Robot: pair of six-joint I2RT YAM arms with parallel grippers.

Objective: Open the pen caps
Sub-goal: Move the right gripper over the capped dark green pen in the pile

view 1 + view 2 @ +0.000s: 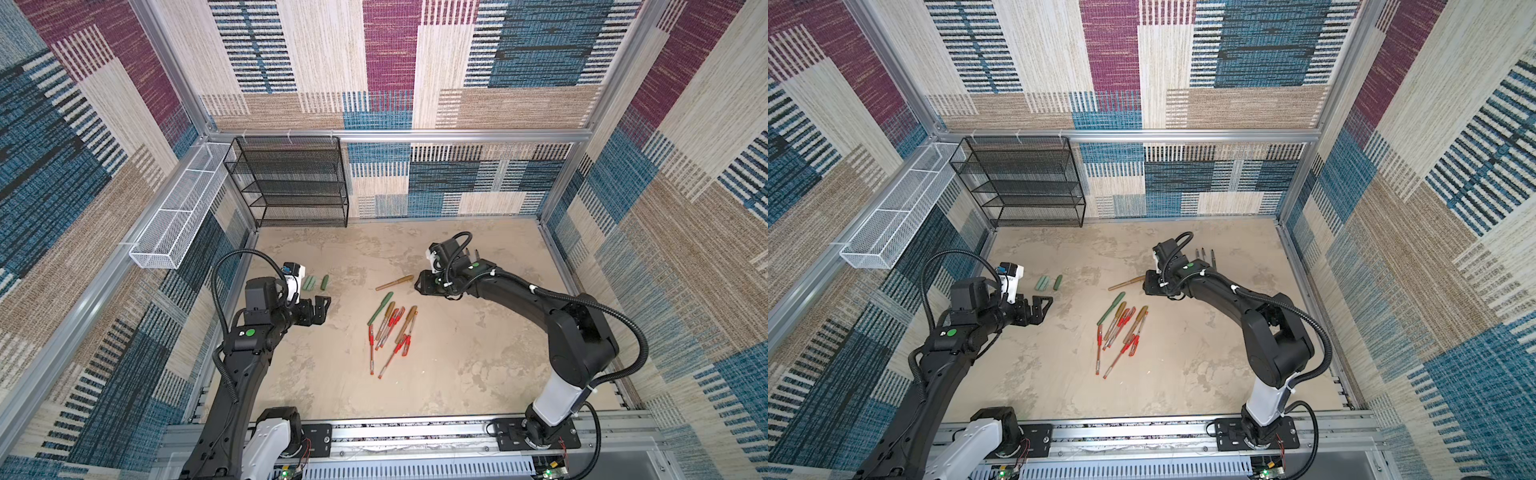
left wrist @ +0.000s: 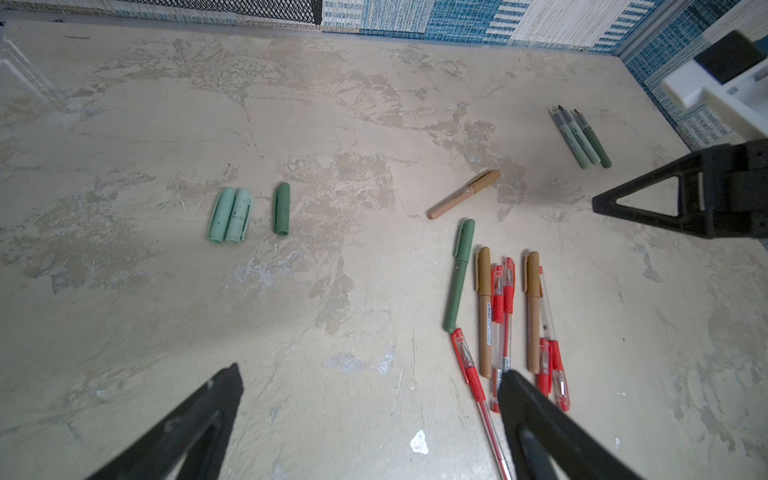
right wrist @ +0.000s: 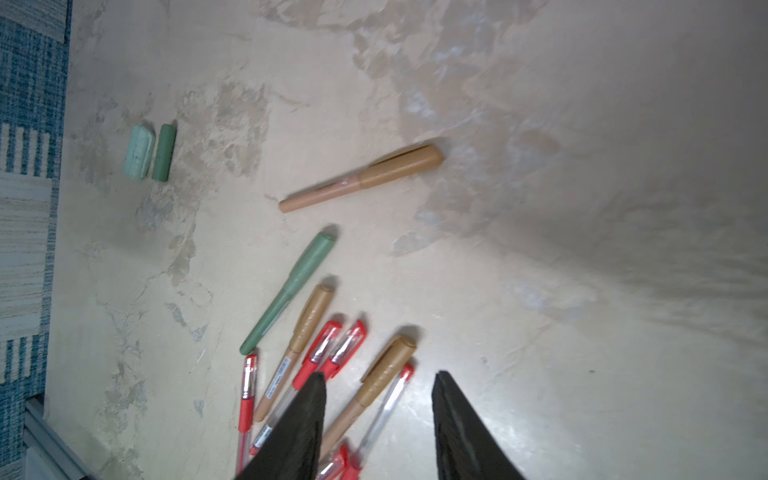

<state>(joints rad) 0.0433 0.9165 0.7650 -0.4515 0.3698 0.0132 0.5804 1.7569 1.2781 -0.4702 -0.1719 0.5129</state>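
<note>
Right wrist view: my right gripper [image 3: 379,374] hung empty, jaws parted, near the capped pens [image 3: 291,286]. My left gripper [image 2: 370,369] gaped wide, empty. Three loose pen caps [image 2: 237,214] lay side by side on the table [image 2: 332,124].

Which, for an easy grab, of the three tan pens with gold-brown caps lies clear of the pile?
The lone tan pen with gold-brown cap, slanted apart at the back; the other two lie among the red plastic pens.
</note>
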